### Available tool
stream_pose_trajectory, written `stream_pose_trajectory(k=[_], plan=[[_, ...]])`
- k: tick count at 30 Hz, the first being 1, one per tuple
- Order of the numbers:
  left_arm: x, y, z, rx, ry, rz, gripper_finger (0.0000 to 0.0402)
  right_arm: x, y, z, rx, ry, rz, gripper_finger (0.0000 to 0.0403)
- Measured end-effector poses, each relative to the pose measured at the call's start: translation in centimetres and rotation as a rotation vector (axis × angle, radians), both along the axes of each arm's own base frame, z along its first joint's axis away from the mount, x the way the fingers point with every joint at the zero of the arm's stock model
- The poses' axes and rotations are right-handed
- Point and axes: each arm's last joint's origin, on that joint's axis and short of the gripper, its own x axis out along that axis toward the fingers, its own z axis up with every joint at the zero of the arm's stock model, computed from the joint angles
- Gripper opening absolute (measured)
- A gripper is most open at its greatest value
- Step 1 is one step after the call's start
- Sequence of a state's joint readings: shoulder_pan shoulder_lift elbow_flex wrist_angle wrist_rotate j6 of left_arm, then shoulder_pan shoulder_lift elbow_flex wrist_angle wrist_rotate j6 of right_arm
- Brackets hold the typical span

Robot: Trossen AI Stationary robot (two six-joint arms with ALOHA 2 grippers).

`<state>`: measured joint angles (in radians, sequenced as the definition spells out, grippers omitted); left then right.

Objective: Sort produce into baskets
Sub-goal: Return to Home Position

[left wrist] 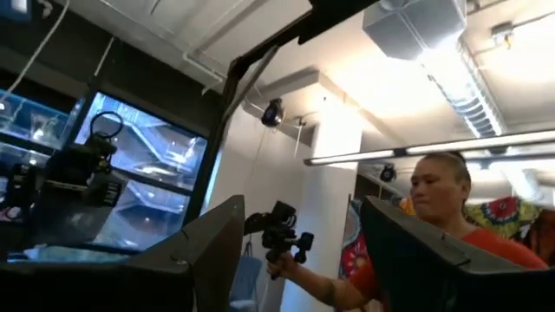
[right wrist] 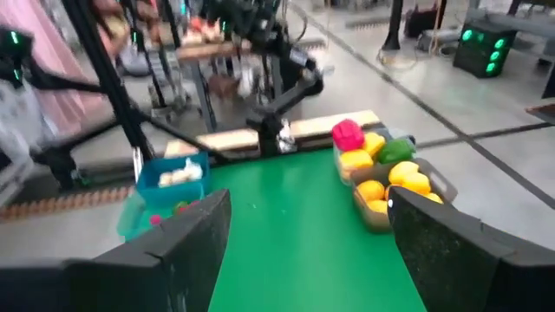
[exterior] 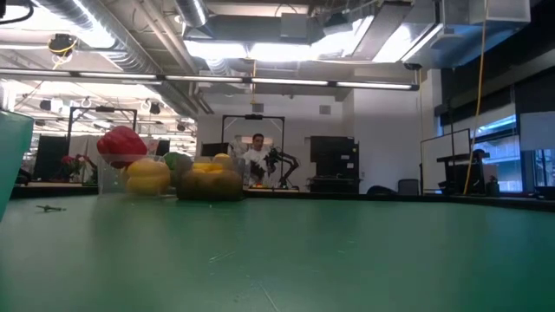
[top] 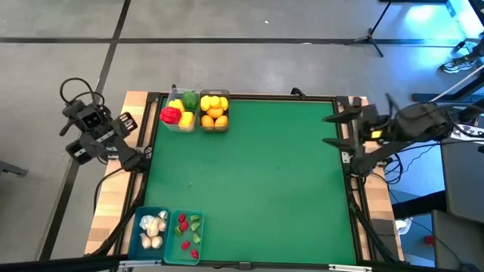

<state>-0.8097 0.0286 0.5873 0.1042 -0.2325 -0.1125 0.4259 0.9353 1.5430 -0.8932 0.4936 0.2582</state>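
Two clear baskets stand side by side at the green table's far left: one (top: 169, 127) holds red (top: 171, 115), yellow and green peppers, the other (top: 214, 129) lemons and oranges (top: 214, 112). Two teal baskets sit at the near left, one (top: 138, 219) with garlic (top: 151, 230), one (top: 200, 219) with red and green chilies (top: 189, 234). My left gripper (left wrist: 302, 208) is raised off the table's left edge, open, with nothing between its fingers. My right gripper (top: 333, 128) hangs at the right edge, open, nothing in it, facing the baskets (right wrist: 381, 178).
The green mat (top: 265, 181) between the baskets and the right arm is bare. A wooden strip (top: 106, 219) borders the table's left side. A person (left wrist: 442, 225) holding a small device stands beyond the left arm. Another person (exterior: 257, 152) shows far behind the table.
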Motion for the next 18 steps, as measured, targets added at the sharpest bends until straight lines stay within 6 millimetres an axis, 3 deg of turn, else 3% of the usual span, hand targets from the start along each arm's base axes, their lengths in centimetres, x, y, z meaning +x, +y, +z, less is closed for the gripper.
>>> stream_pose_trajectory(k=[6, 13, 18], plan=[[-0.2, 0.0, -0.6, 0.055, 0.019, -0.02, 0.0227, -2.7, -1.2, -5.1, 0.07, -0.159, 0.008, 0.0303], [-0.3, -0.5, -0.9, 0.167, -0.025, -0.127, 0.0227, -3.5, -1.4, -12.9, 0.148, -0.318, 0.057, 0.0303], [-0.1, -0.7, -1.3, 0.184, -0.007, -0.132, 0.0227, -3.9, -1.6, -16.5, 0.198, -0.428, 0.067, 0.0303]])
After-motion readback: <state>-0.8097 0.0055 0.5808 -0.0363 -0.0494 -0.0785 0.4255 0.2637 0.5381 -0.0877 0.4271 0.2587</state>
